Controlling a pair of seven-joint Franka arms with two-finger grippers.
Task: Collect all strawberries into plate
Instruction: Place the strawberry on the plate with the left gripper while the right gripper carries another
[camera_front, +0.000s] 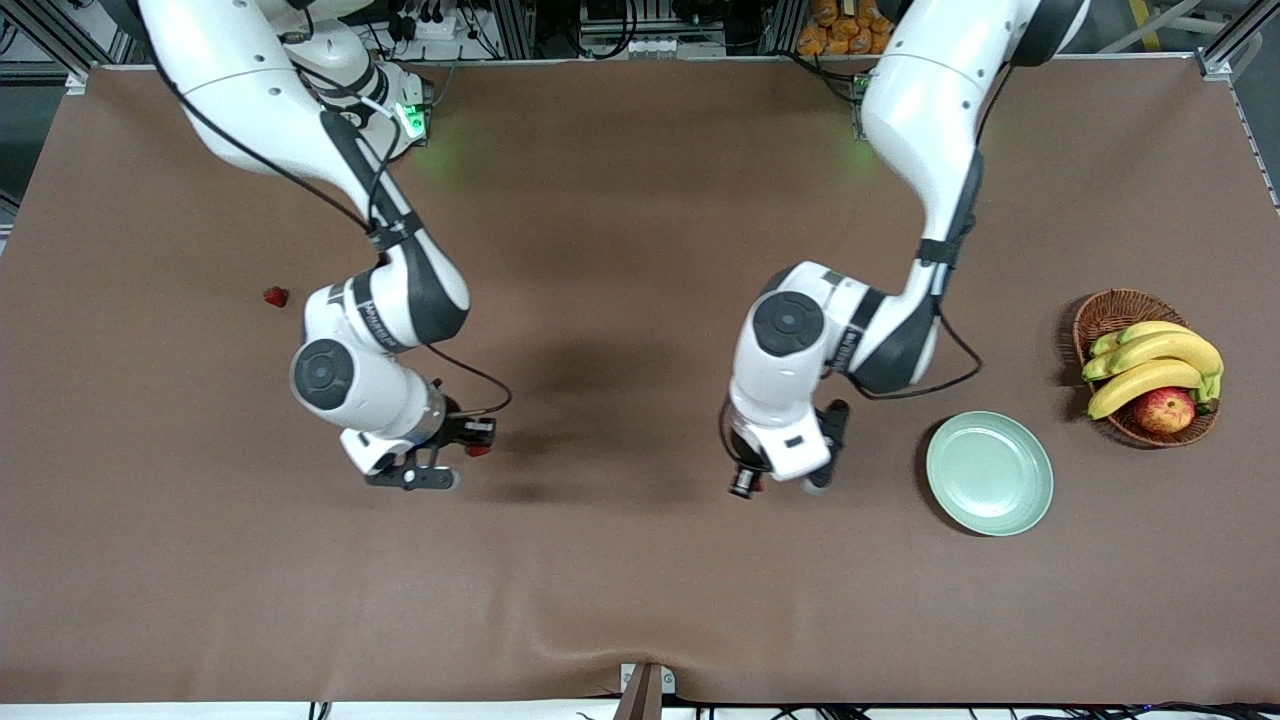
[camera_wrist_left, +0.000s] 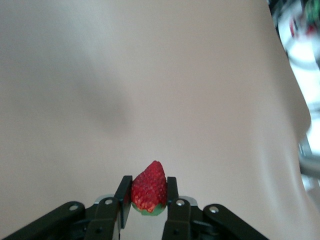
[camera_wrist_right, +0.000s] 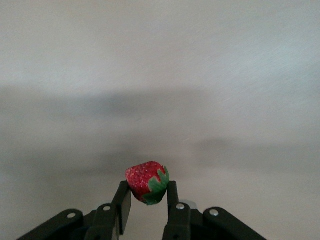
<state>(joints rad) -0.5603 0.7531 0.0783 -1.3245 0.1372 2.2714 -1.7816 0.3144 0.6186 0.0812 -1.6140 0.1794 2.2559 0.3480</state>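
1. Left gripper (camera_wrist_left: 149, 197): held above the brown table (camera_front: 620, 250), over bare cloth beside the plate on the side toward the right arm's end. Its two fingers (camera_wrist_left: 123, 196) are pinched on a strawberry (camera_wrist_left: 149, 192), whose pointed red tip is directed away from the wrist and whose green cap lies low between the fingers.
2. Right gripper (camera_wrist_right: 148, 197): held above the table toward the right arm's end. A second strawberry (camera_wrist_right: 146, 181) is clamped between its fingers (camera_wrist_right: 123, 199), the green cap turned to one side. In the front view this berry is seen as a red spot (camera_front: 479, 450) at the gripper.
3. Third strawberry (camera_front: 275, 296): seen lying free on the cloth toward the right arm's end, farther from the front camera than the right gripper.
4. Plate (camera_front: 1035, 478): pale mint-green, set on the table toward the left arm's end; no berry is seen on it.
5. Wicker basket (camera_front: 1105, 312): placed just beside the plate, farther from the front camera, with bananas (camera_front: 1155, 362) and an apple (camera_front: 1163, 409) held in it.
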